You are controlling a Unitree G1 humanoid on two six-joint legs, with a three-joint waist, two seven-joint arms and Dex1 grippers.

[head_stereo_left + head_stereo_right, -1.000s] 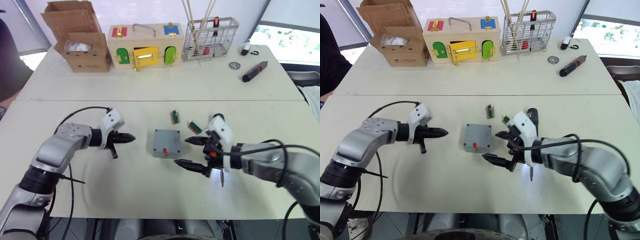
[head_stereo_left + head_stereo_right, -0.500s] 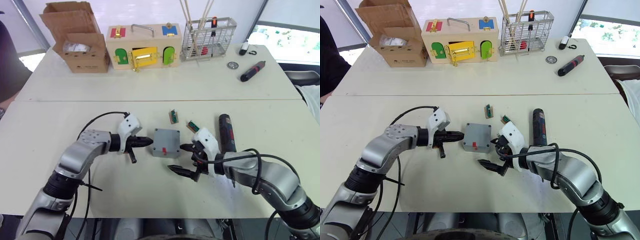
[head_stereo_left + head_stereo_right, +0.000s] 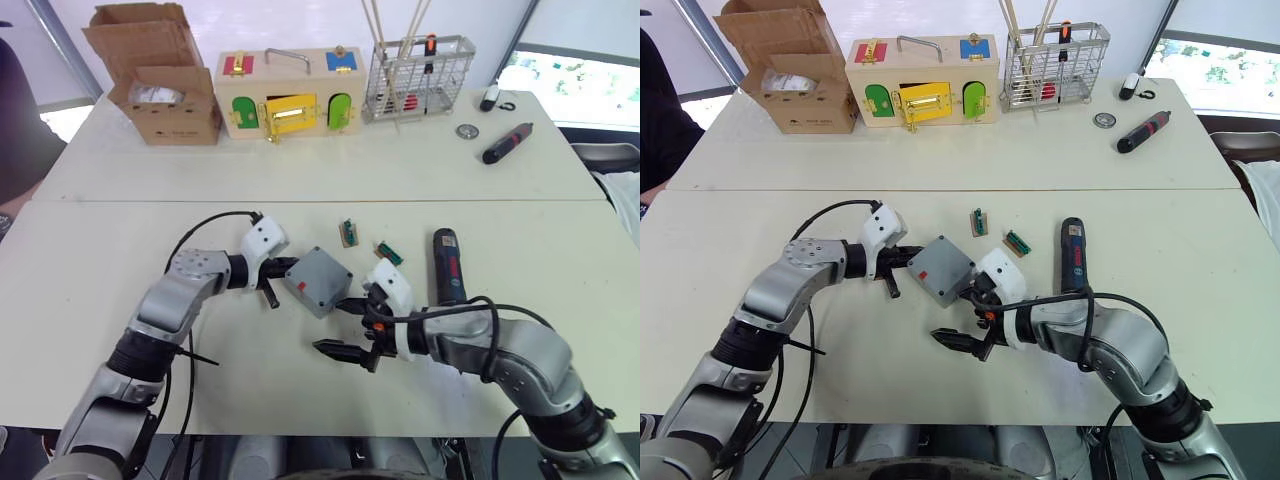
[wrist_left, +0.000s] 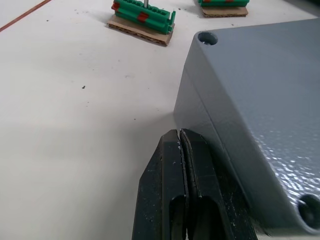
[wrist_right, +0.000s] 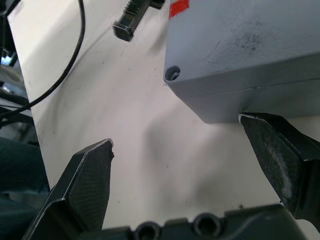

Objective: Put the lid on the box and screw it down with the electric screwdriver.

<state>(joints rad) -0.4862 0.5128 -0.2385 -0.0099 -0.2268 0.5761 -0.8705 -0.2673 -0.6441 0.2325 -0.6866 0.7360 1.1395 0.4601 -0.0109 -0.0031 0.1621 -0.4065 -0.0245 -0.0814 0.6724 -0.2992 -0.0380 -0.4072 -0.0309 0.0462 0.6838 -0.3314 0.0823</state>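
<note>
At the middle of the near table the box (image 3: 319, 281) sits skewed between the closed left gripper (image 3: 289, 264) pressing its side and the wide-open right gripper (image 3: 345, 325), so it risks pivoting away, with the electric screwdriver (image 3: 447, 268) idle nearby.

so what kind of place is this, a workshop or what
Likely a robot test bench or lab: pale tables set with practice props, such as a wooden latch box, a wire tool rack and an electric screwdriver.
</note>
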